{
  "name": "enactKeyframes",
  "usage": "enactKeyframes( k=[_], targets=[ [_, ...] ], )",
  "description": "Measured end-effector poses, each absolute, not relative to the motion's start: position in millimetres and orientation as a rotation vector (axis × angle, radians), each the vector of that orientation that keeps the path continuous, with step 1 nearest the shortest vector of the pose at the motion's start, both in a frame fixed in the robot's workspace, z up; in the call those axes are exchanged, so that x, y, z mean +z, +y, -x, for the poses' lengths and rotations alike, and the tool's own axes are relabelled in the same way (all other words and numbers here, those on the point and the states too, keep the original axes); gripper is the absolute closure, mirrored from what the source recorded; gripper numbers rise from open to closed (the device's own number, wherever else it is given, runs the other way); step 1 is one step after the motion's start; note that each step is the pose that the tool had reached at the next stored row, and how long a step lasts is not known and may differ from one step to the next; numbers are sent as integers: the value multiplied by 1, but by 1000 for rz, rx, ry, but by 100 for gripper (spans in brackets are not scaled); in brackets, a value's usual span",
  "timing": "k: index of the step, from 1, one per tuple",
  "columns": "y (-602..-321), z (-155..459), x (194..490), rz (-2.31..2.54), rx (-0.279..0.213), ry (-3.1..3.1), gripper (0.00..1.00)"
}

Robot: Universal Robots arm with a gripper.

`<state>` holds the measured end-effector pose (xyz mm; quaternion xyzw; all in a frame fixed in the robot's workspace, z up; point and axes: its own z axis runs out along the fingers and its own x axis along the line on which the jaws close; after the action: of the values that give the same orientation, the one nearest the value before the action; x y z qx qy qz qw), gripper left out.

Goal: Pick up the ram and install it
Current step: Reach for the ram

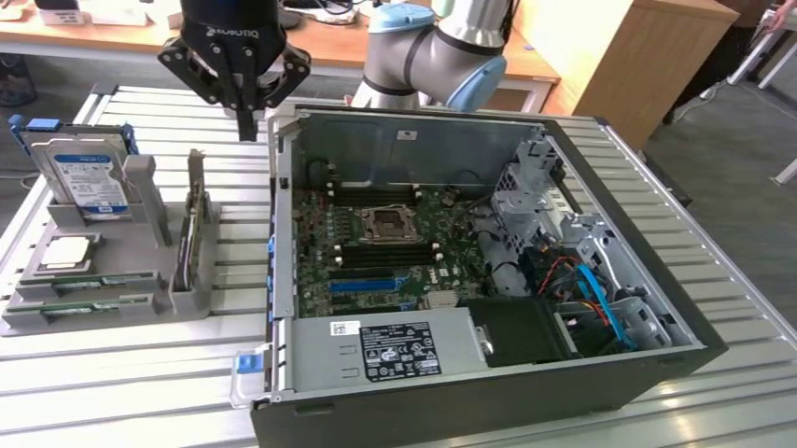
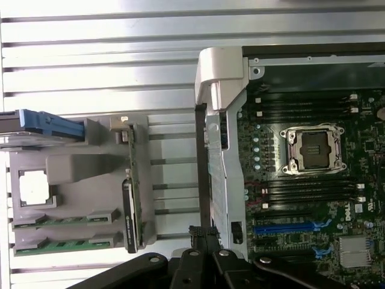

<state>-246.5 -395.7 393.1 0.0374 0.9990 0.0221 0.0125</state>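
Two green ram sticks [image 1: 97, 283] lie flat in the front slots of a grey holder [image 1: 149, 187] at the exterior view's left; in the wrist view the ram sticks [image 2: 63, 220] lie side by side in the same holder [image 2: 72, 168]. My black gripper [image 1: 246, 129] hangs shut and holding nothing above the slatted table, between the holder and the far corner of the open computer case [image 1: 622, 280]. In the wrist view the gripper's [image 2: 203, 236] tips meet over the case's edge. Black memory slots [image 2: 307, 190] flank the processor socket [image 2: 314, 149] on the motherboard.
The holder also carries a silver hard drive [image 1: 90, 177] with a blue-and-white label, a square silver processor chip [image 1: 67, 252] and an upright card [image 1: 193, 229]. A power supply [image 1: 398, 350] and cables fill the case's near side. A wooden desk stands behind the table.
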Motion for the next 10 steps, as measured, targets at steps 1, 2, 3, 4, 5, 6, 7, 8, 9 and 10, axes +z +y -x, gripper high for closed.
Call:
enactKeyframes(
  k=[1,2,3,4,5,6,7,8,9,10],
  targets=[
    [-396,249,393,-117,69,3114,89],
    [-396,251,393,-117,69,3114,89],
    [-396,253,393,-117,69,3114,89],
    [-396,255,393,-117,69,3114,89],
    [-396,257,393,-117,69,3114,89],
    [-396,259,393,-117,69,3114,89],
    [-396,261,393,-116,69,3114,89],
    [-396,263,393,-117,69,3114,89],
    [-396,265,393,-117,69,3114,89],
    [-396,268,393,-116,69,3114,89]
  ],
)
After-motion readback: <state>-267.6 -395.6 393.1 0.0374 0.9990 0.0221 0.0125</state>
